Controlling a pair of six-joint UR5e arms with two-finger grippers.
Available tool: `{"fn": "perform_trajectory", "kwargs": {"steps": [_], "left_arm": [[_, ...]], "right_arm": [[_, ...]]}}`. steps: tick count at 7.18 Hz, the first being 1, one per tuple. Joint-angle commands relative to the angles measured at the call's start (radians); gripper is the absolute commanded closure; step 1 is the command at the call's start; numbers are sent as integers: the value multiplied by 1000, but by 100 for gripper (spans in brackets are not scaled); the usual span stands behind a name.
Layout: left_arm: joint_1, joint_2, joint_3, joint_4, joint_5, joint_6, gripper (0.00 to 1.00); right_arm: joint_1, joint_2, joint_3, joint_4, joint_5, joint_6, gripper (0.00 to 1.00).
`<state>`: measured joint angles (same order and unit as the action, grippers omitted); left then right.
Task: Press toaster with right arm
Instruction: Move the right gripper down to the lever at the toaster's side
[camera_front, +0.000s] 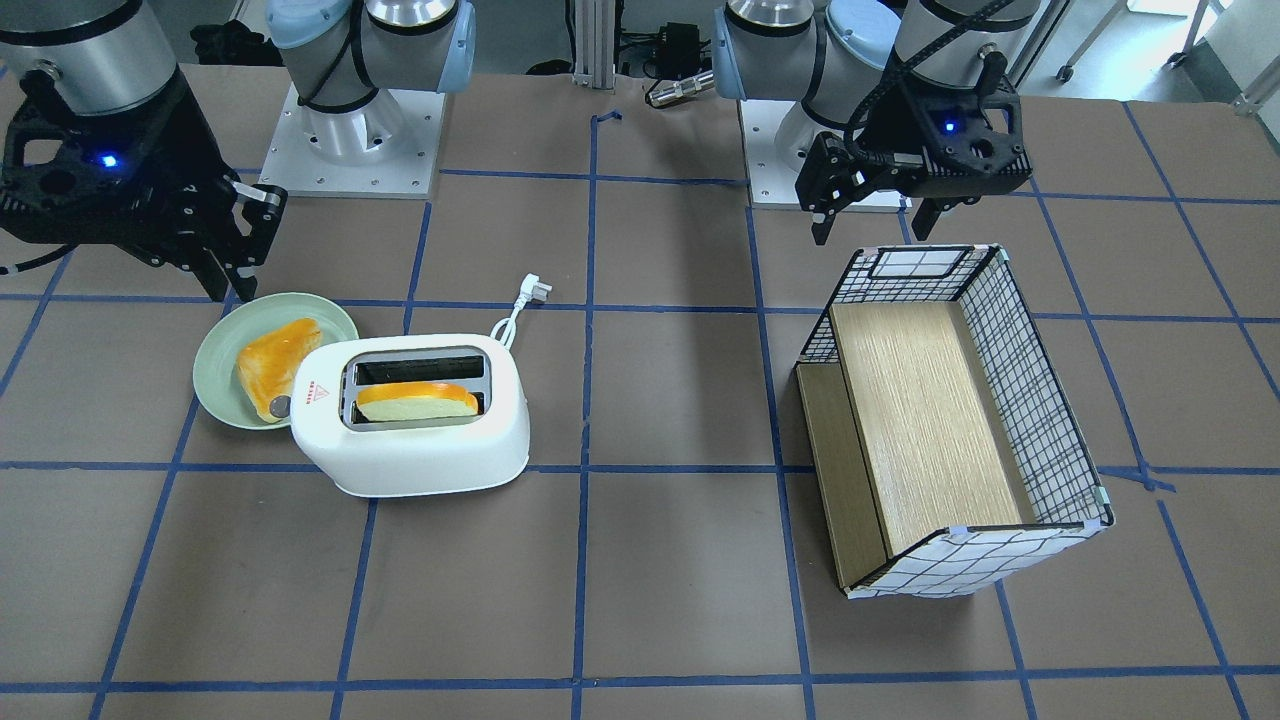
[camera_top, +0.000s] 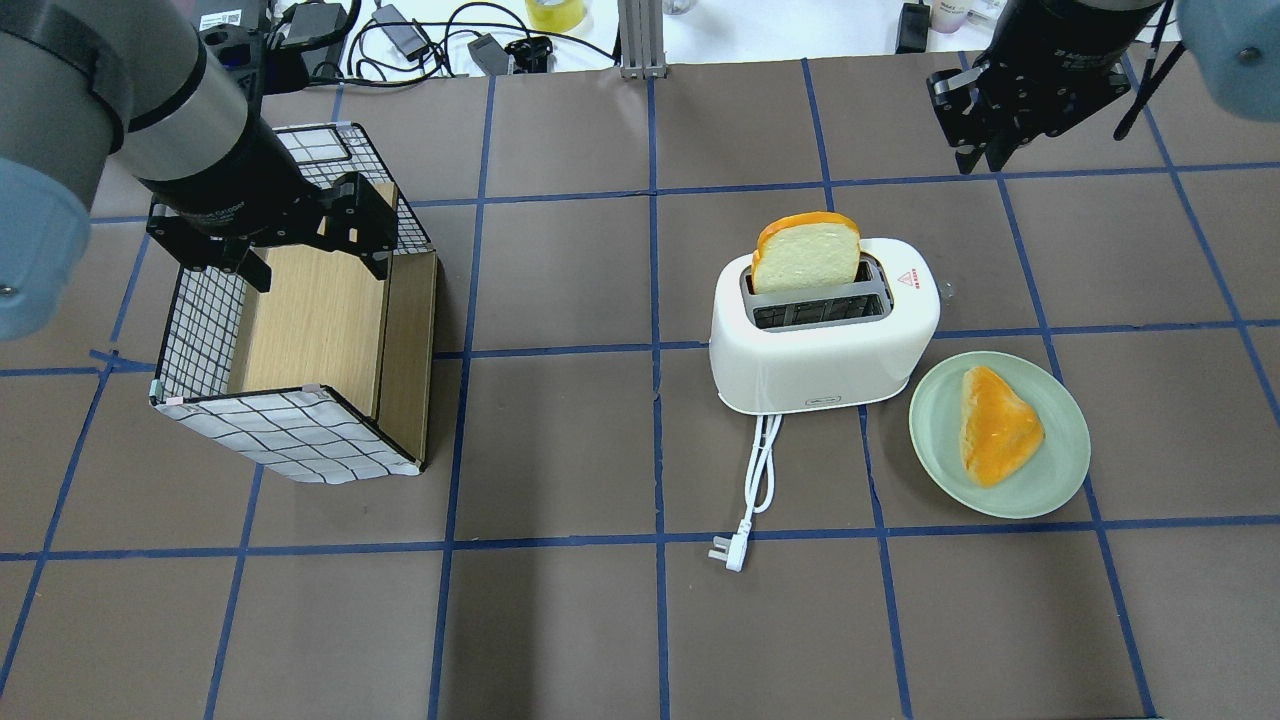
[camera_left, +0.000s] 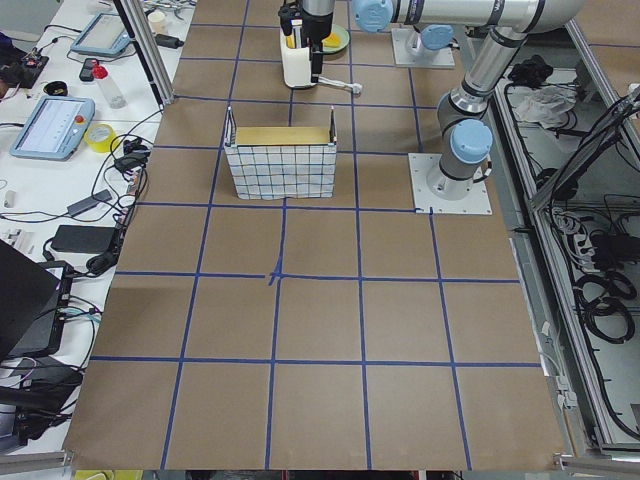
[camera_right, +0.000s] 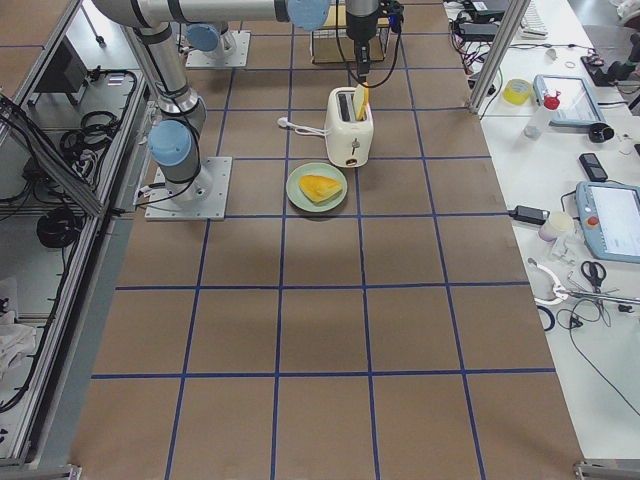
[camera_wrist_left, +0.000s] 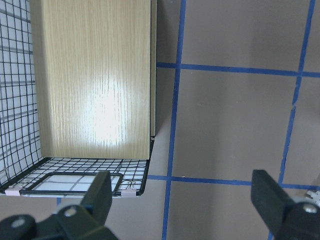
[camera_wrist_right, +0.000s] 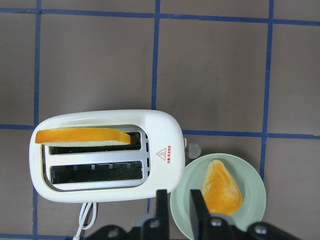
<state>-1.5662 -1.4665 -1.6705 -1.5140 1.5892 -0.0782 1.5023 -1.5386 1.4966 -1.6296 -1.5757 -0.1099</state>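
Observation:
The white toaster (camera_front: 410, 450) stands on the table with a bread slice (camera_front: 415, 400) upright in one slot; its other slot is empty. Its grey knob (camera_front: 279, 406) faces a green plate (camera_front: 215, 345). The toaster also shows in the overhead view (camera_top: 825, 350) and the right wrist view (camera_wrist_right: 105, 120). My right gripper (camera_front: 232, 272) hangs well above the table near the toaster's knob end, fingers close together and empty; it also shows in the overhead view (camera_top: 983, 158) and its own wrist view (camera_wrist_right: 178, 207). My left gripper (camera_front: 872, 230) is open and empty over the basket's end.
The green plate (camera_top: 1060, 470) holds a second orange-crusted bread piece (camera_top: 1000, 425) beside the toaster. The toaster's white cord and plug (camera_top: 735, 548) lie on the table. A wire basket with a wooden floor (camera_top: 290, 430) stands under the left arm.

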Motion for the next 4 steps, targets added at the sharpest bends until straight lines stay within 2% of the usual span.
{"fn": "perform_trajectory", "kwargs": {"steps": [1,2,3,4], "left_arm": [[0,0,0,0,0,0,0],[0,0,0,0,-2,0,0],[0,0,0,0,0,0,0],[0,0,0,0,0,0,0]], "right_arm": [[-75,5,7,8,17,-87,100],[-91,6,37,-5,40,-99,100],[-96,11,81,-69,93,-106,100],[-99,24,135,-164,108,-106,100]]}}
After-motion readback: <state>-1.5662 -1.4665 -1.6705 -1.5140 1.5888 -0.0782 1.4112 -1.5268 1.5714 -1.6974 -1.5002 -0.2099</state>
